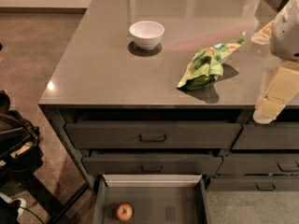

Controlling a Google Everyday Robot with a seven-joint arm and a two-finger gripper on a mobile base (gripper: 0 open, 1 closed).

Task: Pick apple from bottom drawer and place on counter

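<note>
The apple point(124, 212), small and red with a yellowish patch, lies on the floor of the open bottom drawer point(168, 204), near its front left. The counter point(103, 73) is a glossy grey-brown slab above the drawer cabinet. My gripper point(267, 110), pale yellowish under a white arm housing, hangs at the right edge of the view over the counter's front right edge. It is well above and to the right of the apple and holds nothing that I can see.
A white bowl point(146, 33) stands on the counter at the back middle. A crumpled green snack bag point(205, 64) lies right of centre. Two higher drawers point(153, 134) stand slightly pulled out. Dark equipment point(14, 143) stands on the floor at left.
</note>
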